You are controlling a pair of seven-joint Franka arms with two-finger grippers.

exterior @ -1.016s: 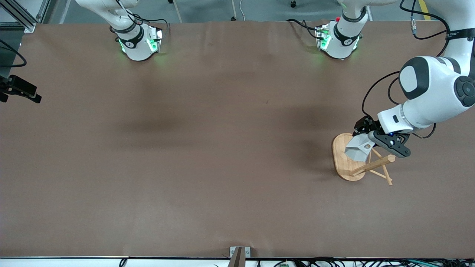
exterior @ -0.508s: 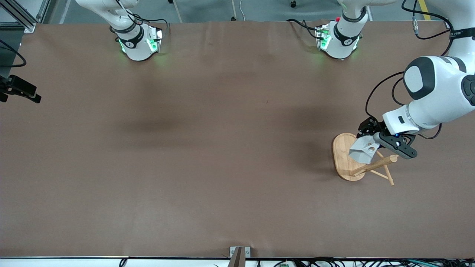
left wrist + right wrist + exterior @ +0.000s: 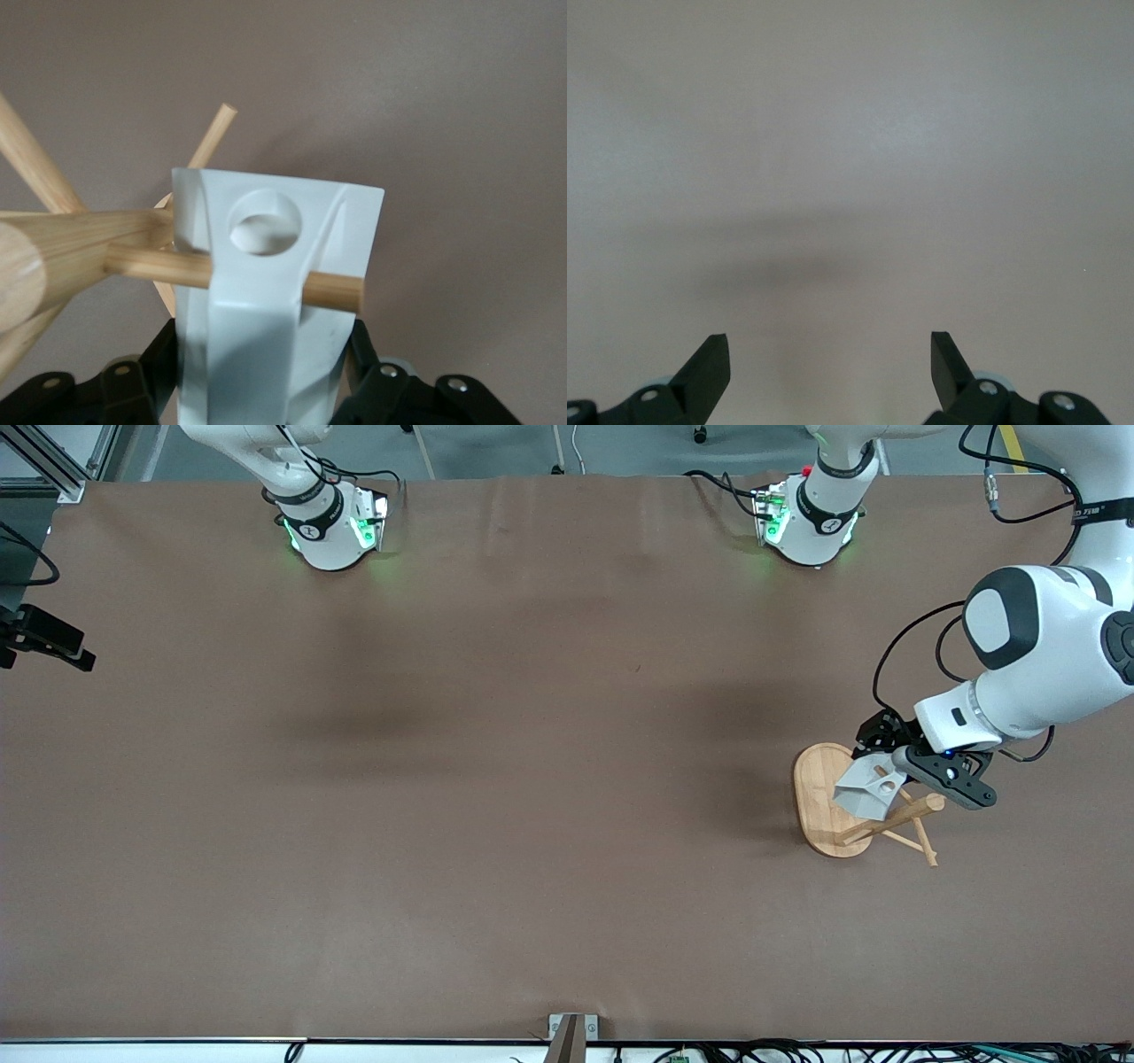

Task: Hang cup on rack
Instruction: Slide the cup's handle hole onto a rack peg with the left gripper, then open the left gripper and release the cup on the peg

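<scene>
Over the rack's (image 3: 828, 802) oval base, at the left arm's end of the counter (image 3: 496, 779), your left end effector (image 3: 895, 766) is clamped on the cup (image 3: 864, 790) and holds it in the air among the pegs. In the left wrist view the black fingers (image 3: 133, 390) press the cup's two sides, with the blocky handle turned toward the rack. One thin peg (image 3: 159, 266) runs crosswise against the handle just beneath its round hole (image 3: 264, 221); whether it passes through the handle or only lies across it cannot be told.

To do this step well, judge it as the final seating: make sure the peg truly carries the handle before you let go, ease the cup down along the peg's slant toward the central post (image 3: 890, 819), and open only once the weight rests there. Move gently, since a sideways push could tip the light rack.

The left arm reaches in from the counter's edge, forearm angled down and wrist bent toward the rack. The right end effector (image 3: 831, 359) waits with its fingers spread wide over bare counter, holding nothing.
</scene>
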